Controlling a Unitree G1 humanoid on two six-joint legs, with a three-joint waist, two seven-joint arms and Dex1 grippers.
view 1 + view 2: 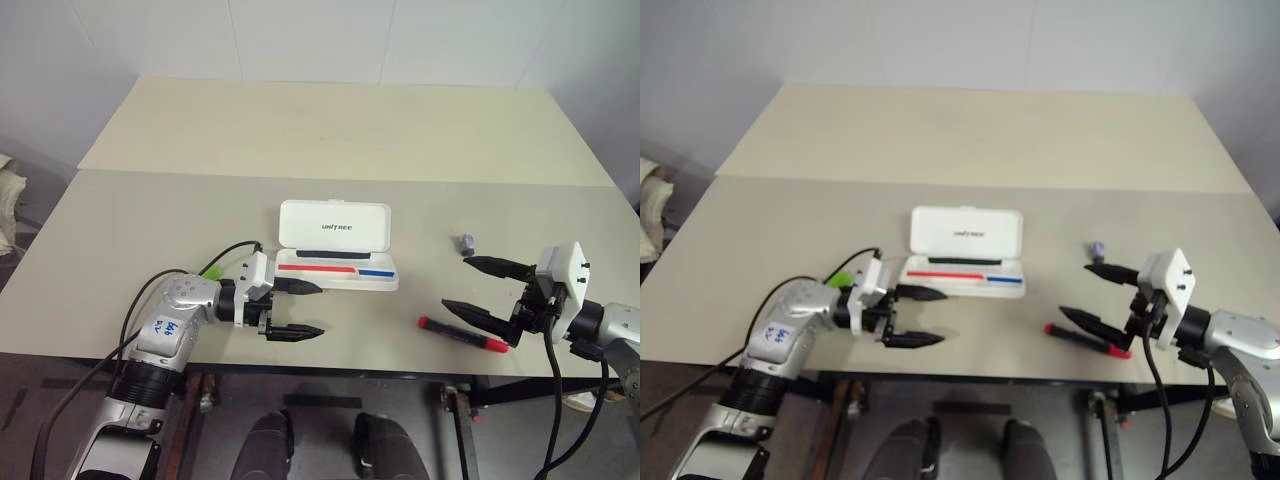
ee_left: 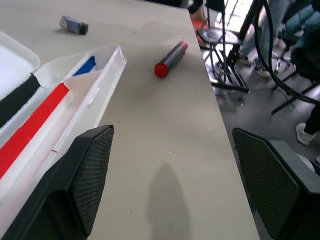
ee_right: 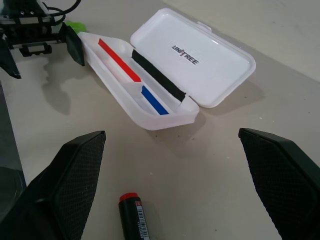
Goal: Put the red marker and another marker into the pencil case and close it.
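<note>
Case point(image 1: 335, 245) lies open and empty; red marker point(image 1: 462, 334) right of it, green marker point(image 1: 212, 270) left. Both grippers point(image 1: 300, 310) point(image 1: 478, 288) spread, holding nothing.

The pencil case point(image 3: 150, 80) is lying open beyond the right gripper's spread fingers point(image 3: 65, 185), and the red marker point(image 3: 133, 216) is sitting between them on the tabletop point(image 3: 210, 175).

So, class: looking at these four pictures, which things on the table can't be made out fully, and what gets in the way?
- Green marker: head views, mostly hidden behind the left gripper and its cable.
- Red marker: right wrist view, cut off by the picture's edge.
- Small grey object: head views, too small to identify.
- Pencil case: left wrist view, partly cut off by the edge.
</note>
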